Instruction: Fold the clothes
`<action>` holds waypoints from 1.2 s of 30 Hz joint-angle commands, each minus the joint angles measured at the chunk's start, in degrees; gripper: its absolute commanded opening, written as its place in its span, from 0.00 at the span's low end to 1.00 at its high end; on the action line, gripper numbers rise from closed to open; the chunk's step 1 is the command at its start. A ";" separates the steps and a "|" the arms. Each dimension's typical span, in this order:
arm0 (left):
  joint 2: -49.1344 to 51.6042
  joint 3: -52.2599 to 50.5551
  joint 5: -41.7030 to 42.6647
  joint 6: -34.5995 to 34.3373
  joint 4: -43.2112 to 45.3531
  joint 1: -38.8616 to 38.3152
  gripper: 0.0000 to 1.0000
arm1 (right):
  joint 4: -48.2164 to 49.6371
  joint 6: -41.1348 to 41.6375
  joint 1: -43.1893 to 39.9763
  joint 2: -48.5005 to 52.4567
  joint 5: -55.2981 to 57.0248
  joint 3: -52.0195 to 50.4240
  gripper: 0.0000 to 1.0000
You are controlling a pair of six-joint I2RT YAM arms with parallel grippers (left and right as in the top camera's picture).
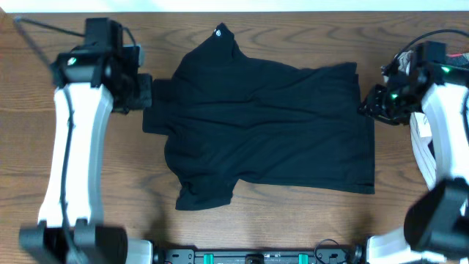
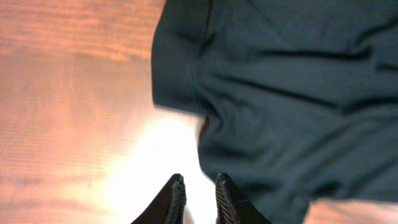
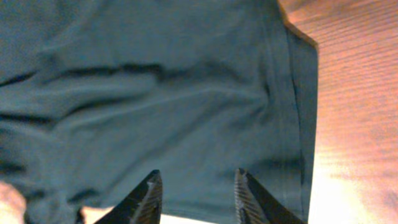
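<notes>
White shells on the left arm [image 1: 71, 147], black joints, green light. The right arm [image 1: 445, 110] matches, black cables [image 1: 425, 35] looping. Ribbed black fingers [image 2: 176, 199].

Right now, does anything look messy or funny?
Only the black shirt: it lies wrinkled on the table, one sleeve sticking out flat, the other sleeve bunched up narrow. Nothing looks spilled or broken.
</notes>
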 commanded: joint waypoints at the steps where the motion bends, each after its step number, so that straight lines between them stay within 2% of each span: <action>1: -3.28 0.79 -0.63 -3.02 -3.85 -0.07 0.20 | -2.45 -1.40 0.31 -6.10 -1.86 1.01 0.40; 6: -7.72 -2.97 -0.55 -9.62 -11.67 -0.07 0.20 | -7.87 -1.40 1.38 -13.97 -1.77 0.92 0.47; 9: -10.58 -9.44 1.81 -12.13 -10.69 -0.07 0.20 | -10.93 -1.36 2.14 -15.98 -1.36 0.87 0.51; 13: -14.49 -23.12 8.94 -14.64 -4.98 -0.09 0.20 | -13.31 0.46 3.87 -16.15 -1.33 -0.94 0.54; 18: -15.85 -40.30 18.21 -16.11 3.13 -0.13 0.27 | -10.80 3.17 5.75 -16.09 0.96 -9.22 0.57; 23: -15.85 -53.81 19.78 -18.62 10.32 -0.11 0.31 | -5.38 4.96 5.92 -16.09 1.20 -18.78 0.57; 25: -15.85 -57.16 19.82 -20.46 13.20 -0.11 0.36 | -3.82 5.33 5.95 -16.09 1.20 -21.64 0.57; 29: -15.82 -61.92 19.74 -22.01 21.18 -0.11 0.57 | -1.36 5.70 5.95 -16.09 1.22 -24.96 0.58; 31: -15.72 -63.80 19.34 -22.27 24.63 -0.11 0.60 | -0.59 6.19 5.95 -16.09 1.22 -25.86 0.58; 36: -13.88 -66.42 18.69 -24.13 29.75 -0.11 0.61 | -0.02 6.38 5.95 -16.09 1.22 -26.75 0.58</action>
